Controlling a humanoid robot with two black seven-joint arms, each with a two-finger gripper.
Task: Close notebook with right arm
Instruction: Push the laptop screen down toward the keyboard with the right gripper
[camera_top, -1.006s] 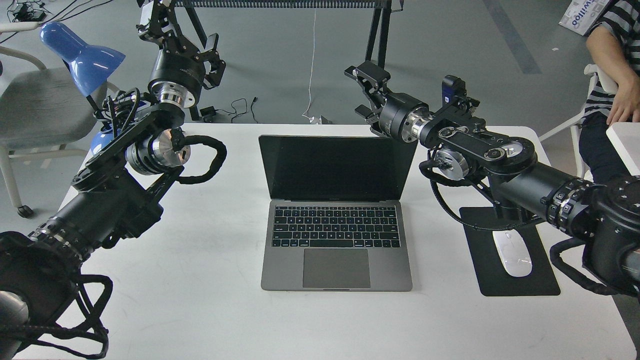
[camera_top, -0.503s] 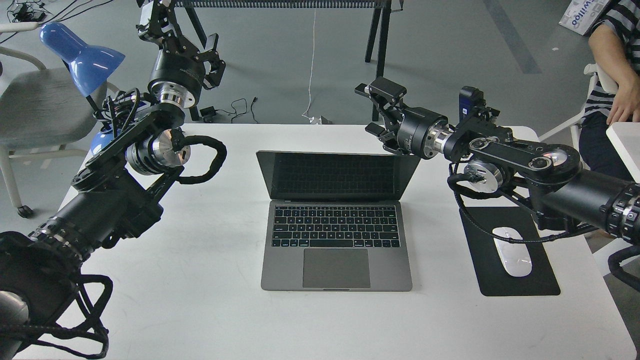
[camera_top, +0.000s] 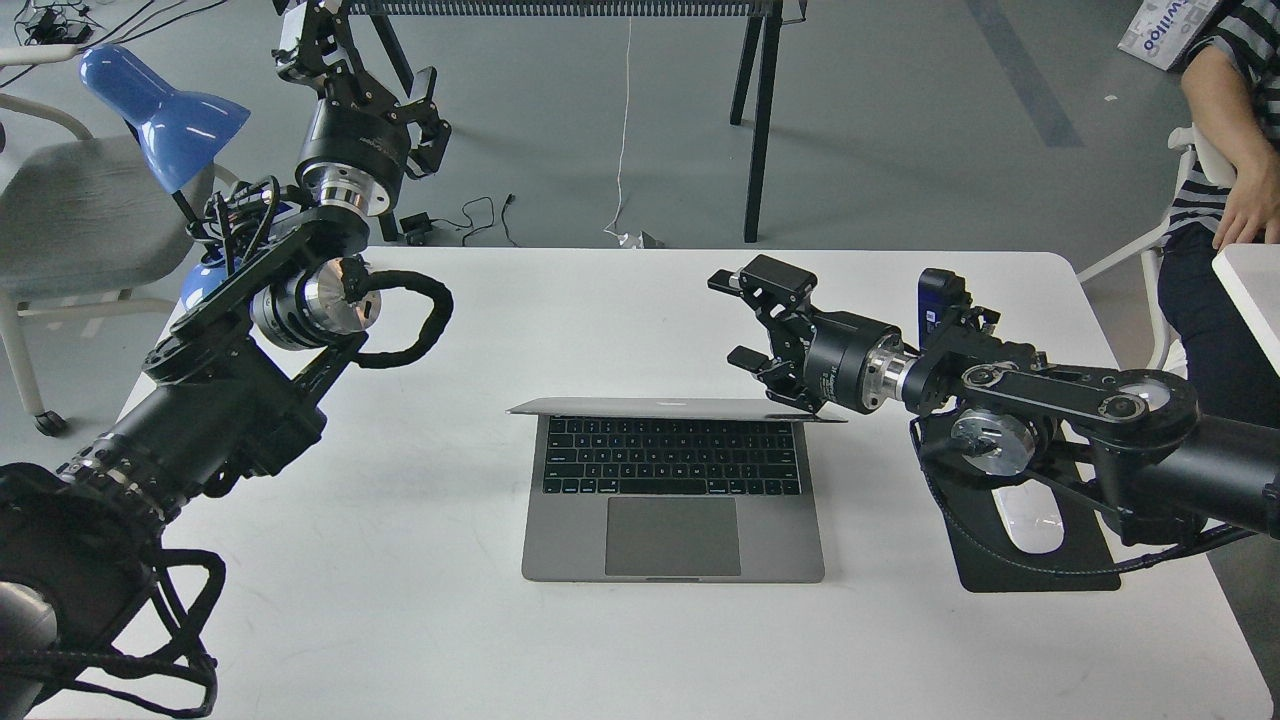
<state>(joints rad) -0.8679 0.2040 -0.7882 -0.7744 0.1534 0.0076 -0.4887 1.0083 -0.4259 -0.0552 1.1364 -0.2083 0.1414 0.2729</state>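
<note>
The space-grey notebook (camera_top: 560, 530) lies at the table's middle, keyboard and trackpad showing. Its lid (camera_top: 670, 406) stands about upright and shows as a thin edge above the keys. My right gripper (camera_top: 748, 318) reaches in from the right, fingers spread, empty. It sits just above and behind the lid's right end, and its underside seems to press on that corner. My left gripper (camera_top: 362, 75) is raised beyond the table's back left corner, fingers apart, holding nothing.
A black mouse pad (camera_top: 1040, 578) with a white mouse (camera_top: 1030, 520) lies right of the notebook, under my right arm. A blue desk lamp (camera_top: 160, 105) and a grey chair (camera_top: 80, 210) stand at left. A seated person (camera_top: 1235, 150) is at far right.
My right gripper has moved down and toward me, pushing the lid from leaning back to about upright. The left arm has not moved.
</note>
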